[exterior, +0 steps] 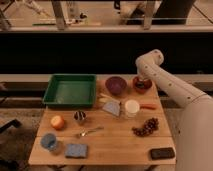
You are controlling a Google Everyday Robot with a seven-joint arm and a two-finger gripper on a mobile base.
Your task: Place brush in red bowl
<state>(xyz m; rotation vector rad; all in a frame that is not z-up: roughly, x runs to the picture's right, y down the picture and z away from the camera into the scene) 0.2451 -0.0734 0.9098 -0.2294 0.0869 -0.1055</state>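
**A:** Where did things stand with the brush at that point?

**B:** The arm reached over the far right corner of the table [115, 145], and the claw [141, 81] hung right at the red bowl [142, 85], just above or inside its rim. A small dark shape sat in the bowl's hollow; I took that for the brush [143, 85], though it was too blurred to separate from the claw's tip.

**A:** Was the claw gripping it or had it let go?

**B:** I could not tell. The tip was hidden against the dark contents of the bowl.

**A:** So how far along was the job?

**B:** Late, by my judgement. The brush looked to be at or in the right bowl, not the purple bowl [116, 85] just beside it to the left. What remained, as far as I could judge, was to make sure it was released and to lift the arm clear without dragging the bowl.

**A:** Anything nearby that could get in the way?

**B:** The white cup [132, 107] and the orange stick [148, 106] stood in front of the bowl, apart from it. The green tray [70, 91] and the black block [162, 153] were well away.
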